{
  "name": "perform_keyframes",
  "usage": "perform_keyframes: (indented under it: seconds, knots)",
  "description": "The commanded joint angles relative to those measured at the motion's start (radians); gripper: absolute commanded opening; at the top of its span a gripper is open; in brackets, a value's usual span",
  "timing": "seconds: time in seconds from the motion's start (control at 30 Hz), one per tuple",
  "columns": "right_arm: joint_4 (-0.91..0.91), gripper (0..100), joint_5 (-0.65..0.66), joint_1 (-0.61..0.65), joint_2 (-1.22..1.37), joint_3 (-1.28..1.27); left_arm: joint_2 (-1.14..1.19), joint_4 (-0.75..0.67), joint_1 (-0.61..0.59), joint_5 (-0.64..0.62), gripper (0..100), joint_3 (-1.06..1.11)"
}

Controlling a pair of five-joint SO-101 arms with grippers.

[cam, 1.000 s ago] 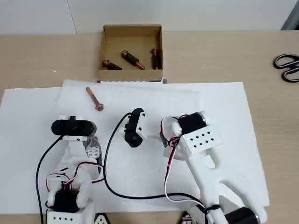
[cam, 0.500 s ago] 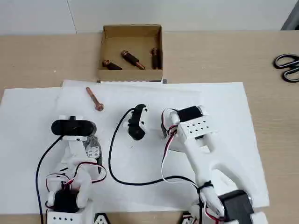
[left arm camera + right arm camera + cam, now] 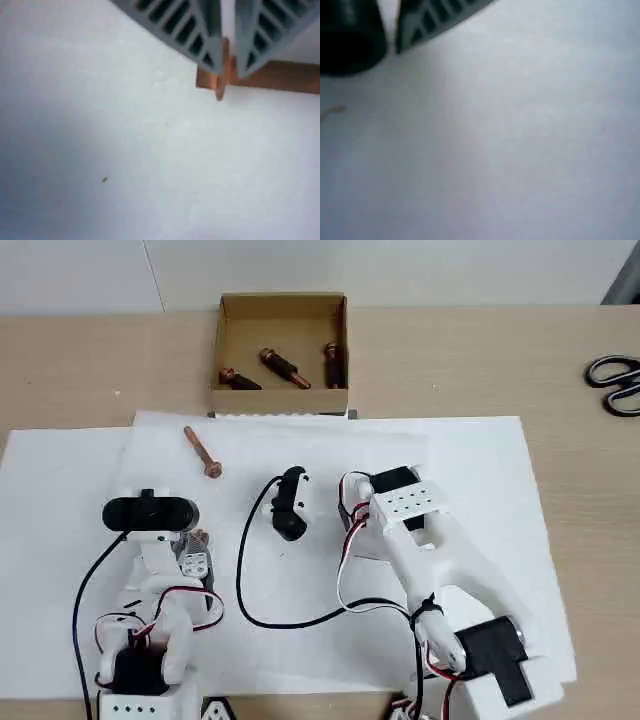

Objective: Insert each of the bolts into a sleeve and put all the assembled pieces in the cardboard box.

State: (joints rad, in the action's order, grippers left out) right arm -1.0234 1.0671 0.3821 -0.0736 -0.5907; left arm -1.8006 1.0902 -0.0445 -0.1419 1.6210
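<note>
The left gripper (image 3: 222, 62) is pinched narrow on a copper bolt (image 3: 280, 76). Its 2 grey ribbed fingers (image 3: 195, 35) meet on the bolt near the head, and the shaft sticks out to one side, level with the white paper (image 3: 100, 150) and just above it. From the high view this bolt (image 3: 198, 536) shows as a small copper spot under the left arm's wrist camera, well apart from the box (image 3: 281, 306) and off the box's left front corner.

A 2nd bolt (image 3: 202, 451) lies loose on the paper (image 3: 470, 470), between the held one and the box. It is nearer the box's left front corner and tilted, with its head pointing away from the box.

The box sits on the worktop (image 3: 100, 360), just beyond the paper's far edge. It holds 3 assembled pieces, each a bolt in a black sleeve: 1 by the left wall (image 3: 238, 378), 1 in the middle (image 3: 283, 366) and 1 against the right wall (image 3: 334, 364).

The right gripper (image 3: 350, 528) hangs low over the paper, in front of the box's right corner and well apart from it. In the right wrist view a black, blurred thing (image 3: 350, 35) sits close against it. I cannot tell whether this gripper is wide, narrow or holding that thing.

Scissors (image 3: 615, 383) lie on the worktop far to the right of the box.
</note>
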Motion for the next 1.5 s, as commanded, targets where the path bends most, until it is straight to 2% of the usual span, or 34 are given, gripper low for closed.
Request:
perform_keyframes:
  seconds: [0.0,0.07,0.23,0.4,0.5,0.9,1.2,1.47]
  knots:
    - [0.022,19.5,0.009,-0.012,0.025,0.044,-0.009,0.003,-0.005,0.006,1,-0.004]
    - [0.022,16.5,0.009,-0.012,0.048,0.044,-0.009,0.003,-0.005,0.006,1,-0.004]
    - [0.022,1.5,0.003,-0.012,0.081,0.044,-0.009,0.003,-0.005,0.006,1,-0.004]
    - [0.022,1.0,0.002,-0.030,0.096,0.044,-0.009,0.003,-0.005,0.006,1,-0.004]
    - [0.016,1.0,-0.052,-0.036,0.088,0.057,-0.009,0.003,-0.005,0.006,1,-0.004]
    - [-0.332,0.8,-0.562,-0.059,0.030,0.459,-0.009,0.003,-0.005,0.006,1,-0.004]
    - [-0.513,0.7,-0.982,-0.099,-0.068,0.532,-0.009,0.003,-0.005,0.006,1,-0.005]
    - [-0.654,0.7,-1.155,-0.117,-0.147,0.543,-0.009,0.000,0.000,0.009,1,-0.005]
